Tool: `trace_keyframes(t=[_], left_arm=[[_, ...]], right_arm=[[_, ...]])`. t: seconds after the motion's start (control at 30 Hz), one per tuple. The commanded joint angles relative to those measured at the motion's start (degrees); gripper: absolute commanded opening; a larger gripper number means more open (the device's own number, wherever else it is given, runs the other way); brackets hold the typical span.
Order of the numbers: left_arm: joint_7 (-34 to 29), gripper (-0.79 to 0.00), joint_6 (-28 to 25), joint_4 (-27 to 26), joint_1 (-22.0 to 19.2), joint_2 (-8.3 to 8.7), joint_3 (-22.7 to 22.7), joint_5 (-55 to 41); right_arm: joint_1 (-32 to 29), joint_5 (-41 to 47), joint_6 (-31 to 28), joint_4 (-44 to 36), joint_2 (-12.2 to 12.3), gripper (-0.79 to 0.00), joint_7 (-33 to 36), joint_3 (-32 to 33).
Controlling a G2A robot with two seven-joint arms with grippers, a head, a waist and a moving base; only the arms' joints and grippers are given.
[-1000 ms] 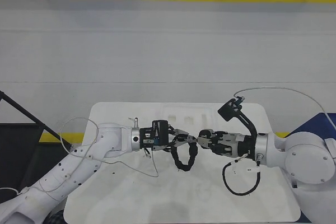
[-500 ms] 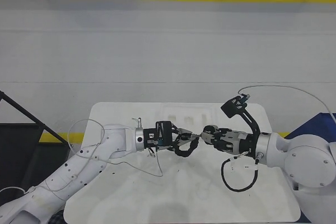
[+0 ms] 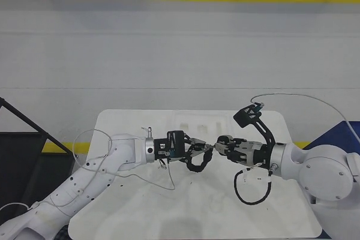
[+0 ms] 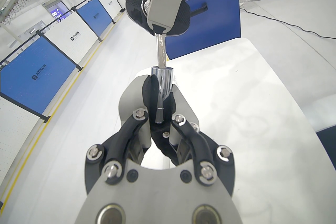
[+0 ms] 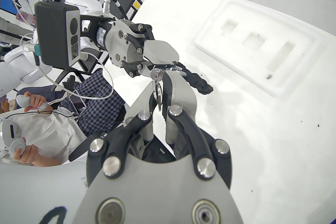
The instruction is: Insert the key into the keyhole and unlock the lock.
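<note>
The left gripper (image 4: 160, 96) clamps the lock (image 4: 162, 80) above the table (image 3: 138, 207). The right gripper (image 5: 160, 82) pinches the key (image 4: 161, 51), its tip at the keyhole (image 4: 162, 68) from the lock's 3 o'clock (top view). A slight tilt between blade and barrel may jam the key, or it may slip in that grip.
</note>
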Motion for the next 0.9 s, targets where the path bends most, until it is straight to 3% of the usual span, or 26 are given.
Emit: trace_keyframes(t=[0.0, 0.87], left_arm=[[-0.23, -0.785, 0.02, -0.07, 0.22, -0.08, -0.29, 0.23], [-2.33, -0.785, -1.80, -1.93, 2.48, -1.20, -4.03, -0.06]], right_arm=[[-0.03, -0.05, 0.19, 0.04, 0.03, -0.785, -0.16, -0.04], [0.56, -1.13, 0.64, 0.47, 0.19, -0.785, -2.32, -2.23]])
